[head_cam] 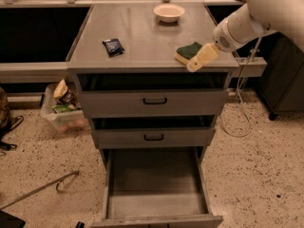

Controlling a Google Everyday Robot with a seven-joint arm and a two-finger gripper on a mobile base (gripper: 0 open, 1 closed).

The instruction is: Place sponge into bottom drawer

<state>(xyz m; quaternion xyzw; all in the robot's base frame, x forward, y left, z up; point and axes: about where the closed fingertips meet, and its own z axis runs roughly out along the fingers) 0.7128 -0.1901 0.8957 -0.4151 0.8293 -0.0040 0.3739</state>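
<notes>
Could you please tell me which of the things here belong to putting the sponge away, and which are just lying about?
Belong to the job:
sponge, on the cabinet top
bottom drawer, pulled open
gripper, close by the sponge's right side

Just lying about:
bowl
dark blue packet
bin on the floor
</notes>
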